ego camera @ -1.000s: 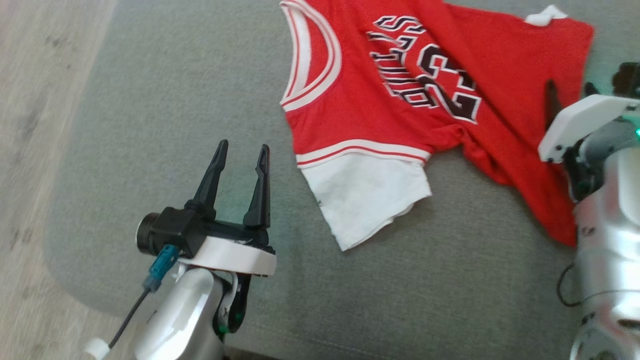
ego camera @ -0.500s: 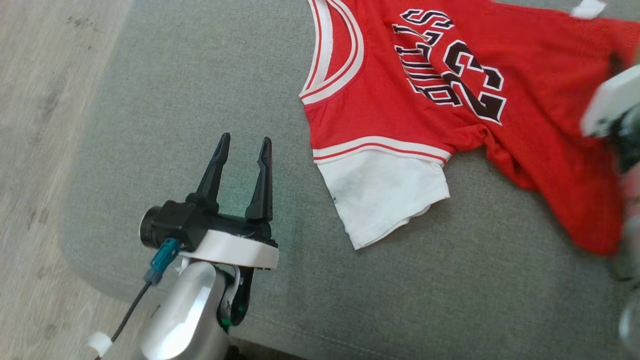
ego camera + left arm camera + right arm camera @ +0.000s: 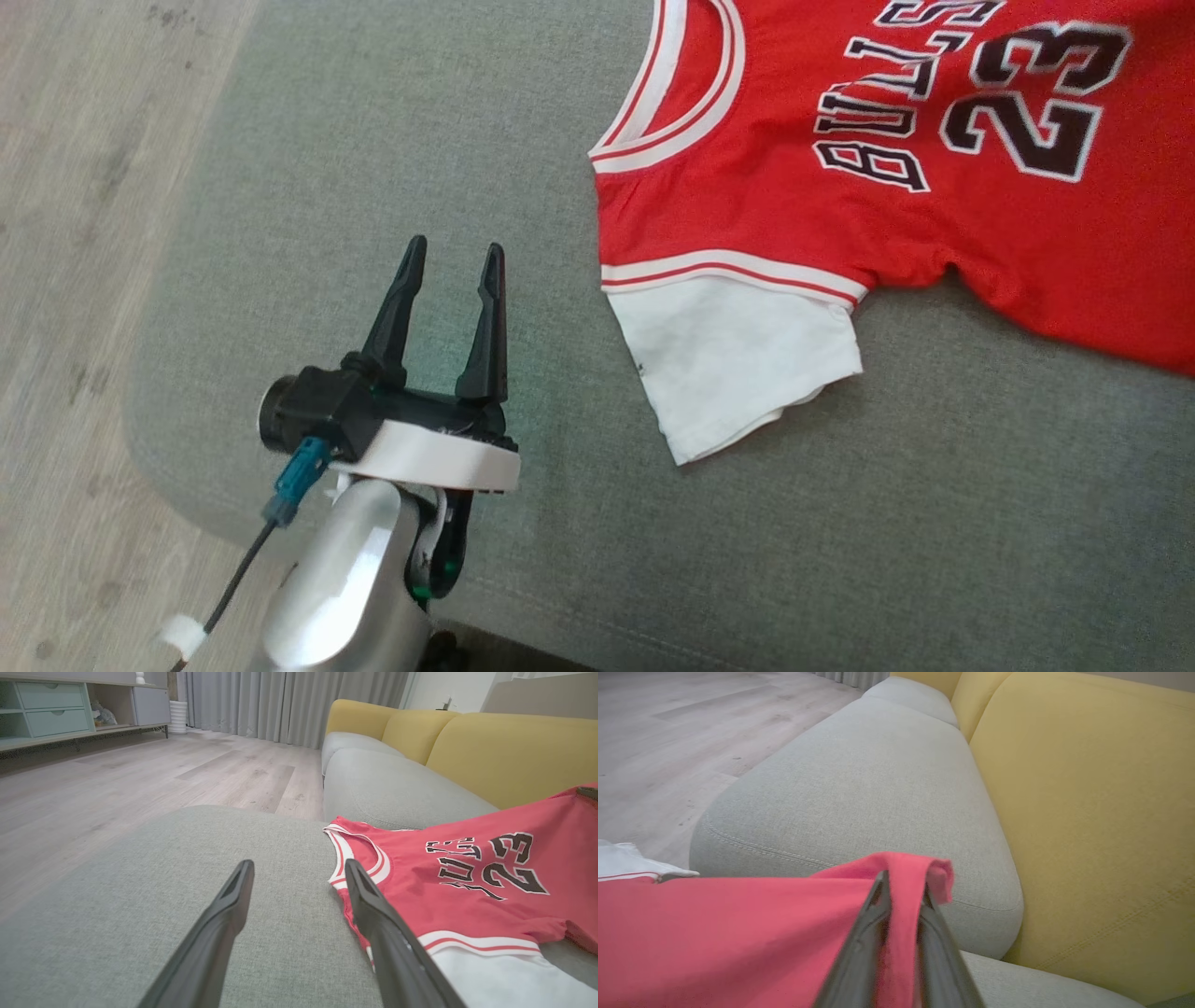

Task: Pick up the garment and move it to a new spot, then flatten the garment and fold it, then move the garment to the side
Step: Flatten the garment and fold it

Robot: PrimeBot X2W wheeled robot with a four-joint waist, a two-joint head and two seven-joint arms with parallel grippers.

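So the red jersey (image 3: 840,224) is laid on the grey sofa cushion (image 3: 373,168), one edge pinched by the right tool (image 3: 904,891) — probably for dragging it elsewhere — while the left tool (image 3: 455,247) is parked nearby, spread and empty.

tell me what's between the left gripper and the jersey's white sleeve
Bare grey sofa cushion: the head view shows nothing lying between the left gripper and the white sleeve.
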